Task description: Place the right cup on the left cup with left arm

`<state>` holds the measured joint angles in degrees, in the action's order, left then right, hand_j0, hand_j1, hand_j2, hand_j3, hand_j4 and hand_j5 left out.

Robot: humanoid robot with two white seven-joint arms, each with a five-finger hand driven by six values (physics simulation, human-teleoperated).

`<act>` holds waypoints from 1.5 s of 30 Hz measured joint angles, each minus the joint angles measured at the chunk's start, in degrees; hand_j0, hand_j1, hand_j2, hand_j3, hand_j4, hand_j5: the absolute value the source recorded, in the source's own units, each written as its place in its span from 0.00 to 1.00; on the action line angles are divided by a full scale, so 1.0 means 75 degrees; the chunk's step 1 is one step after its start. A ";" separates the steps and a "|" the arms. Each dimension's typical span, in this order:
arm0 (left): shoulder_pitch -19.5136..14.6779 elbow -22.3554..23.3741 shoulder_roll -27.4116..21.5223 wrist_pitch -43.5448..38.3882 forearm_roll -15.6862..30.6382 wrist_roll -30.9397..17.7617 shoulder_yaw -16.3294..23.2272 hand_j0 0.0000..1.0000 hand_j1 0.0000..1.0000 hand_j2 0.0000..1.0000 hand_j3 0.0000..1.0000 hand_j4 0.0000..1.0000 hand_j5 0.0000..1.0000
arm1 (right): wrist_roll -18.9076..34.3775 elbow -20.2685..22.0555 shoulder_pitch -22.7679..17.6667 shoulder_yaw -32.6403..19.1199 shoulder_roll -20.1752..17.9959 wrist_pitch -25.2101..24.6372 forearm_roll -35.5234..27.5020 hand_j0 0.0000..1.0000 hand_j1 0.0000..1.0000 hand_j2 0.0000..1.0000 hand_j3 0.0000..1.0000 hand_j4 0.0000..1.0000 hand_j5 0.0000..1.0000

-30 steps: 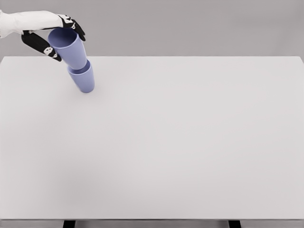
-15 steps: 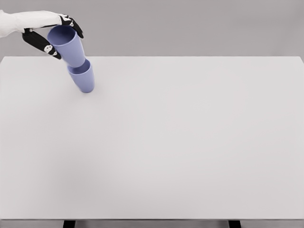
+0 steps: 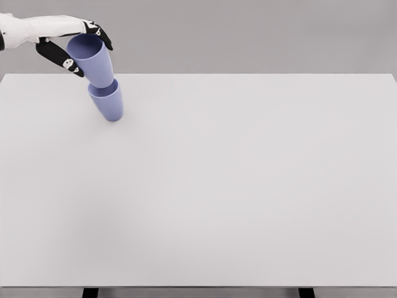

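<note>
Two blue cups are stacked at the table's far left. The lower cup (image 3: 109, 105) stands on the table (image 3: 248, 186). The upper cup (image 3: 94, 54) leans to the left, its base sitting in the lower cup's mouth. My left hand (image 3: 93, 59) comes in from the upper left and is shut on the upper cup near its rim, with the thumb (image 3: 62, 60) on the near side and the fingers (image 3: 99, 34) on the far side. The right arm does not show.
The white table fills most of the head view; its far edge runs just behind the cups and its front edge lies along the bottom. Grey background lies beyond it. No other objects show.
The upper cup has tipped slightly more upright over the lower cup. The hand's thumb has shifted a little to the right along the cup. The lower cup has not moved.
</note>
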<state>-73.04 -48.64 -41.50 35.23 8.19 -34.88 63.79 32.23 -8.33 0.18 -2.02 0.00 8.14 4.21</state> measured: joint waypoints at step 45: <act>0.0176 0.0271 0.0183 -0.0004 -0.0050 -0.0008 0.0024 1.00 1.00 1.00 1.00 1.00 1.00 | 0.0000 0.0001 0.0000 0.0000 0.0000 0.0000 0.0000 1.00 1.00 1.00 1.00 1.00 1.00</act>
<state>-71.72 -46.61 -40.12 35.21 7.81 -34.94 63.97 32.23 -8.32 0.18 -2.02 0.00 8.14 4.21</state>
